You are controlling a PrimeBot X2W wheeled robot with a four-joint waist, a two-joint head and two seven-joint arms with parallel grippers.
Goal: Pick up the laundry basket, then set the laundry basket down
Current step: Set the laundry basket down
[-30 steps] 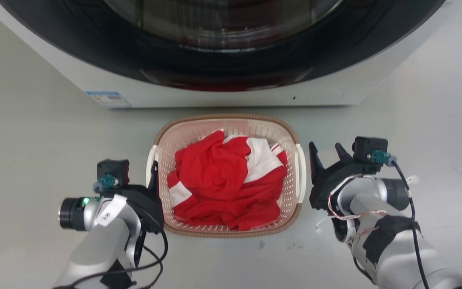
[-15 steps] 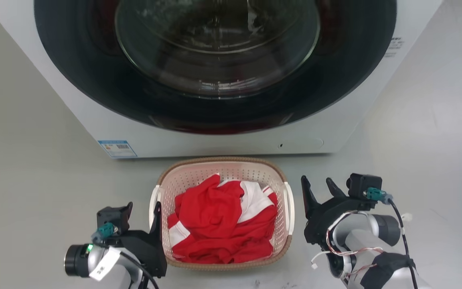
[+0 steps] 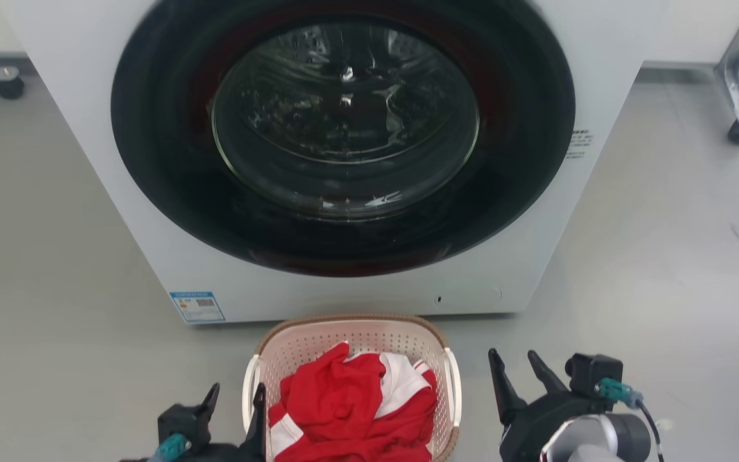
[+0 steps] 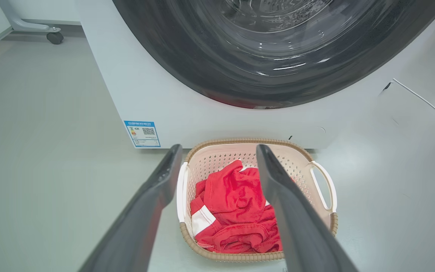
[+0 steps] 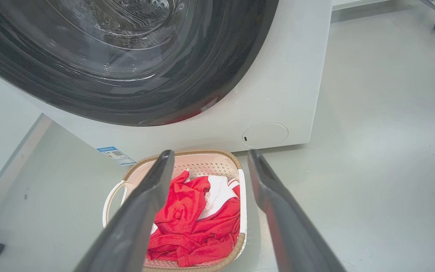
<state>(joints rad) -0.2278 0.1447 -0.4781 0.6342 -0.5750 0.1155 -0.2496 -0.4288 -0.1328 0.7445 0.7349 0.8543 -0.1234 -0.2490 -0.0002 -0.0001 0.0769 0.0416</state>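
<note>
- Left gripper (image 3: 237,389), bottom left of the head view, is released, its inner finger just beside the laundry basket (image 3: 344,335) at its white handle (image 3: 249,393).
- Right gripper (image 3: 512,363), bottom right, is released too, apart from the other handle (image 3: 454,391).
- The laundry basket rests on the floor (image 3: 55,333) before the washing machine (image 3: 600,83).
- Whether it awaits pick-up or has been set down, I cannot tell; a lift would need both handles gripped evenly.
</note>
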